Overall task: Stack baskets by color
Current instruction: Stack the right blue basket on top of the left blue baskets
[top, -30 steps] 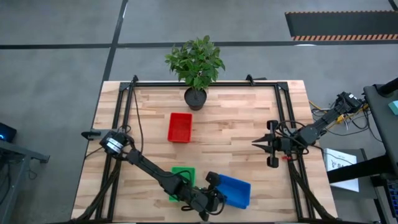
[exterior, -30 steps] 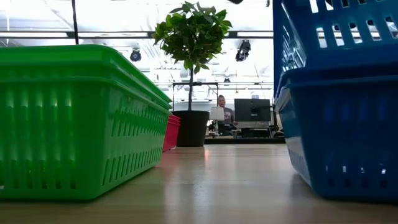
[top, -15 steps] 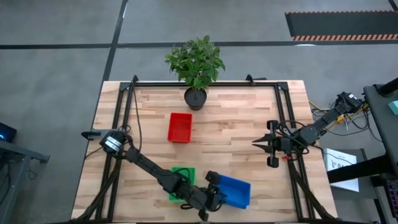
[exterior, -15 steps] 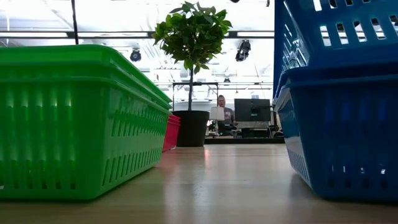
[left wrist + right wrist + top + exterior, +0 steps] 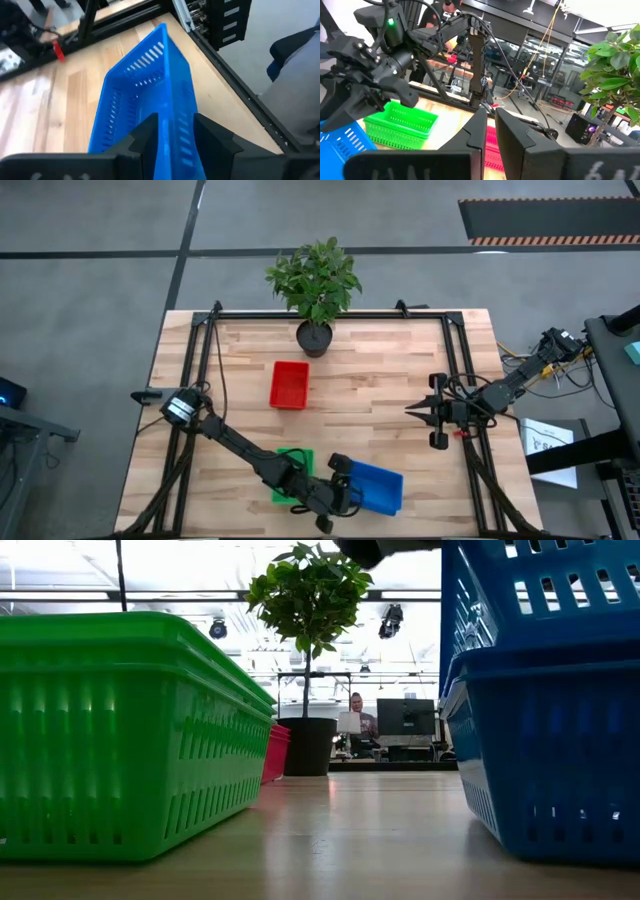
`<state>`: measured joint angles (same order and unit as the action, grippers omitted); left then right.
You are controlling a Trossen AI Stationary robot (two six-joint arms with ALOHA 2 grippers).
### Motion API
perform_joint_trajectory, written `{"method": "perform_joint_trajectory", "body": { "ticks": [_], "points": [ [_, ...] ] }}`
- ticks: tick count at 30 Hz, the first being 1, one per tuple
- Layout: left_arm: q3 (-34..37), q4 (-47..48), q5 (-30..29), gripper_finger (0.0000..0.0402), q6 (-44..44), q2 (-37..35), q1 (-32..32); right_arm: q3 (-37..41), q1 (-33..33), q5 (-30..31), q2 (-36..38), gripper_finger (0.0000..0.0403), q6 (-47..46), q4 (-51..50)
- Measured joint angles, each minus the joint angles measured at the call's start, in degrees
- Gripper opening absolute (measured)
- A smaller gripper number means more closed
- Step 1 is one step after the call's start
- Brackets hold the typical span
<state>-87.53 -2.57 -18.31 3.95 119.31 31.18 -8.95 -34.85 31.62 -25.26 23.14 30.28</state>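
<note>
Two blue baskets sit nested near the table's front edge, the upper one inside the lower one. My left gripper is at their left end, open. One finger stands inside the upper basket's wall and the other outside it. The green baskets rest on the table just left of the blue ones. A red basket lies farther back. My right gripper waits shut and empty near the right edge. My left gripper straddles the upper blue basket's wall near its left end, coming level and slightly downward from the table's left. I cannot tell whether either finger touches the wall. The basket rests in the lower blue one.
A black pot with a leafy plant stands at the far edge, behind the red basket. Black frame rails run along the table's sides. Bare wood lies across the middle and right of the table.
The upper blue basket is still tilted in the lower one. A dark part of my left gripper has come into the top of the low view. The right arm has kept still.
</note>
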Motion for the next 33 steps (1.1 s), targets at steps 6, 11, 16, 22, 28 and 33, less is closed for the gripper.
{"method": "perform_joint_trajectory", "body": {
  "ticks": [6, 11, 16, 22, 28, 33],
  "points": [
    [0.02, 1.77, 2.96, 0.0107, -1.88, 0.00, -0.98, 0.00, 0.01, 0.01, 0.00, 0.0031, 0.19, 0.00],
    [0.02, 1.82, 3.78, 0.0079, 1.23, 0.02, -1.11, 0.00, 0.02, 0.02, 0.00, 0.0031, 0.35, 0.00],
    [0.00, 1.49, 3.57, 0.0012, 3.99, 0.02, -1.11, 0.00, 0.00, 0.02, 0.00, 0.0031, 0.37, 0.00],
    [-0.17, -0.09, 1.28, 0.0003, 8.44, 0.02, -0.75, 0.00, 0.01, 0.02, 0.00, 0.0031, 0.20, -0.04],
    [-0.03, 0.64, 0.97, 0.0001, 5.50, 0.01, -0.72, 0.00, 0.02, 0.02, 0.00, 0.0031, -0.21, -0.06],
    [0.02, 0.53, 1.36, 0.0001, 5.41, 0.52, -0.72, 0.00, 0.01, 0.02, 0.00, 0.0031, -0.20, -0.06]
  ]
}}
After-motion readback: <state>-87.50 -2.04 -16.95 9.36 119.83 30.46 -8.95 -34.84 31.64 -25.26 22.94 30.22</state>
